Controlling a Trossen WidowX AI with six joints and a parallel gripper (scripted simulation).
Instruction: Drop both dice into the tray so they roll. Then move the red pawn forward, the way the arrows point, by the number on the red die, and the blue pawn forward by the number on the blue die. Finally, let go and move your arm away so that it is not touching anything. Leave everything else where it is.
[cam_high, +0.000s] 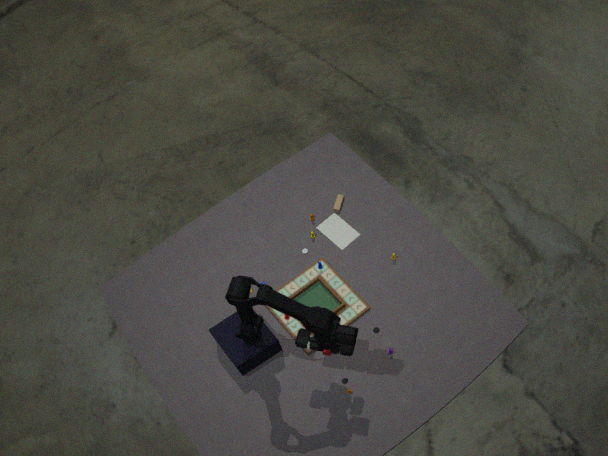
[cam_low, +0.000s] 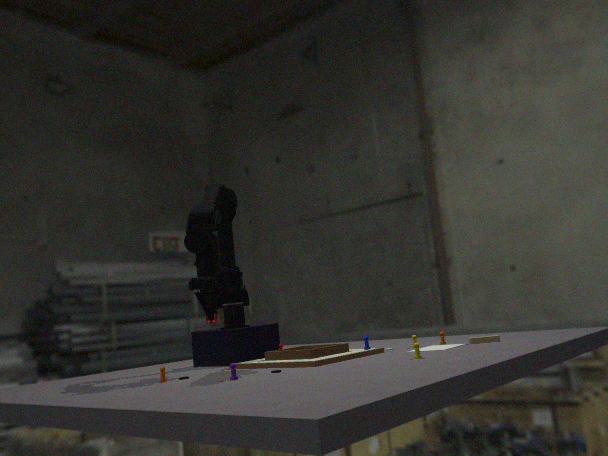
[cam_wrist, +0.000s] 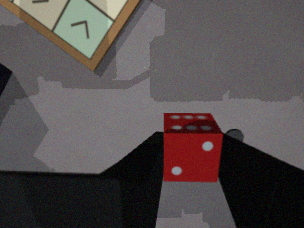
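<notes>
My gripper (cam_high: 327, 349) (cam_low: 212, 317) (cam_wrist: 187, 140) is shut on the red die (cam_high: 327, 352) (cam_low: 211, 321) (cam_wrist: 191, 162) and holds it above the table, just off the board's near corner. The die's face towards the wrist camera shows two pips. The green-floored tray (cam_high: 320, 298) (cam_low: 306, 353) sits in the middle of the arrowed board (cam_high: 359, 306) (cam_low: 345, 358) (cam_wrist: 82, 30). The red pawn (cam_high: 287, 317) (cam_low: 280, 346) stands on the board beside the arm. The blue pawn (cam_high: 320, 265) (cam_low: 366, 343) stands at the far corner. A blue object, possibly the blue die, is partly hidden by the arm.
A purple pawn (cam_high: 391, 351) (cam_low: 233, 372), an orange pawn (cam_high: 349, 391) (cam_low: 162, 374) and black discs (cam_high: 376, 330) (cam_high: 345, 381) are nearby. Beyond the board are a white sheet (cam_high: 338, 231), a wooden block (cam_high: 338, 202), a white disc (cam_high: 305, 251), and yellow and orange pawns.
</notes>
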